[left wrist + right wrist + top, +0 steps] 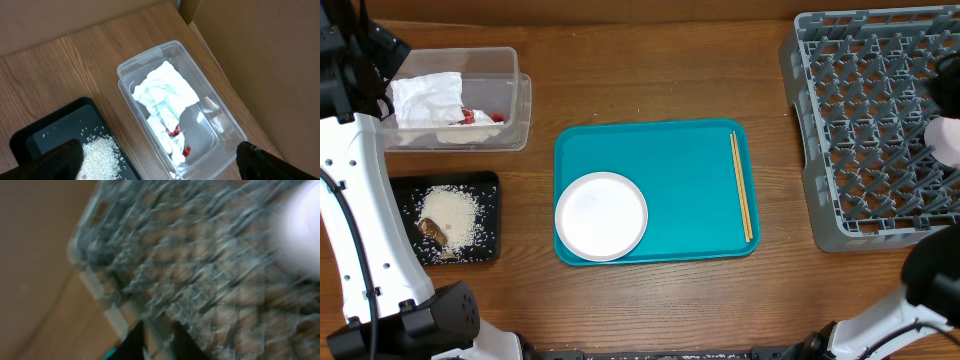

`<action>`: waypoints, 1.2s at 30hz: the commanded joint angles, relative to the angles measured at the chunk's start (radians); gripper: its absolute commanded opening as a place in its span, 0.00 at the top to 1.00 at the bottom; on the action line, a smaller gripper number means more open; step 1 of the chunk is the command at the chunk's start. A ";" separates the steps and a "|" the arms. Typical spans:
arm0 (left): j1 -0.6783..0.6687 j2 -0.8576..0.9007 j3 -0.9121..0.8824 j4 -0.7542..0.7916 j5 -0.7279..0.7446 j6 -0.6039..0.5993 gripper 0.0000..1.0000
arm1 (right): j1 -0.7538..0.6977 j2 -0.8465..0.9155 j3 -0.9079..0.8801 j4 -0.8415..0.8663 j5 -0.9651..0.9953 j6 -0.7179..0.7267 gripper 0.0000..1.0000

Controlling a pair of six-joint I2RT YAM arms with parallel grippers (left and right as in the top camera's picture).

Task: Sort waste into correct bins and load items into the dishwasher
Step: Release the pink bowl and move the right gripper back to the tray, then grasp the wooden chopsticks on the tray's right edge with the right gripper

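The clear tub (517,98) at the back left holds the crumpled white napkin (428,98) and the red wrapper (485,117); the left wrist view shows the tub (220,117), napkin (165,92) and wrapper (186,149) too. The black tray (488,185) holds rice (452,215) and a brown scrap (432,232). A white plate (601,215) and chopsticks (741,186) lie on the teal tray (680,190). My left gripper (160,167) is wide open and empty above the tub. My right gripper (162,342), blurred, has its fingers slightly apart and empty over the grey rack (165,255).
The grey rack (860,130) fills the right side and holds a white dish (948,140) at its right edge. My left arm (360,200) runs along the left edge past the black tray. Cardboard walls stand behind the table.
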 commanded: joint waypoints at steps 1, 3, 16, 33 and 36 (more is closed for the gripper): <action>-0.001 0.005 0.002 0.000 -0.017 -0.006 0.00 | 0.106 -0.137 0.005 -0.069 -0.133 -0.142 0.40; -0.001 0.005 0.002 0.000 -0.017 -0.006 0.00 | 0.200 -0.157 0.005 -0.151 -0.081 -0.188 0.21; -0.001 0.005 0.002 0.000 -0.017 -0.006 0.00 | 0.789 -0.093 0.003 -0.305 0.341 -0.194 0.01; -0.001 0.005 0.002 0.000 -0.017 -0.006 0.00 | 0.909 -0.064 -0.550 0.070 0.463 -0.031 0.40; -0.001 0.005 0.002 0.000 -0.017 -0.006 0.00 | 0.903 -0.064 -0.602 0.119 0.463 -0.026 0.40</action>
